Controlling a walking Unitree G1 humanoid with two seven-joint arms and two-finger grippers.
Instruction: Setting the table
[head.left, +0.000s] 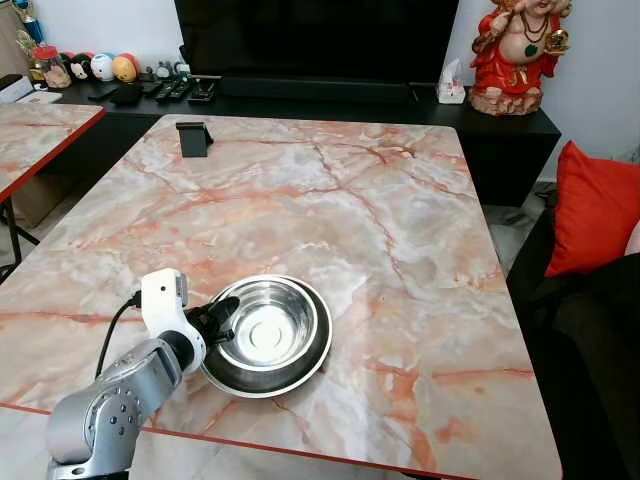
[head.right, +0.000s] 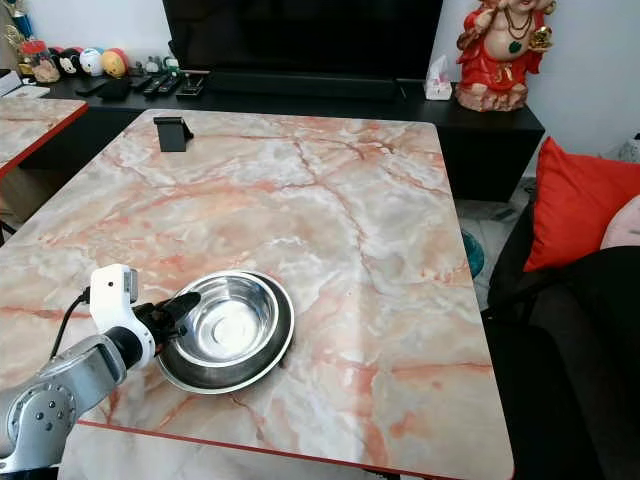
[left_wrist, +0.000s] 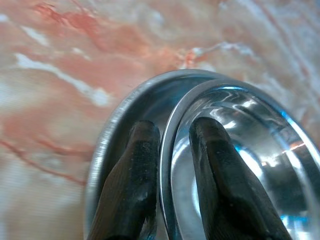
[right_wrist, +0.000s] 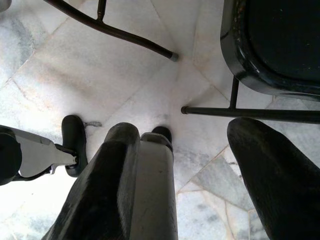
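A steel bowl (head.left: 272, 328) is seen nested in a wider steel dish (head.left: 312, 365) near the front edge of the marble tabletop (head.left: 400, 250); its near rim is between the fingers of the left gripper (left_wrist: 172, 150), one finger (left_wrist: 132, 180) outside and one inside, drawn narrowly together; the right gripper (right_wrist: 200, 165) is held spread apart over the tiled floor (right_wrist: 125, 80).

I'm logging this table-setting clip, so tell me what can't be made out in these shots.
- Near rim of the steel bowl and plate under it: hidden by the left gripper in the left eye view; cut off by the edge in the left wrist view.
- Small items on the black cabinet: too small to identify.
- Red statue: top cut off.
- Right gripper: hangs over floor.
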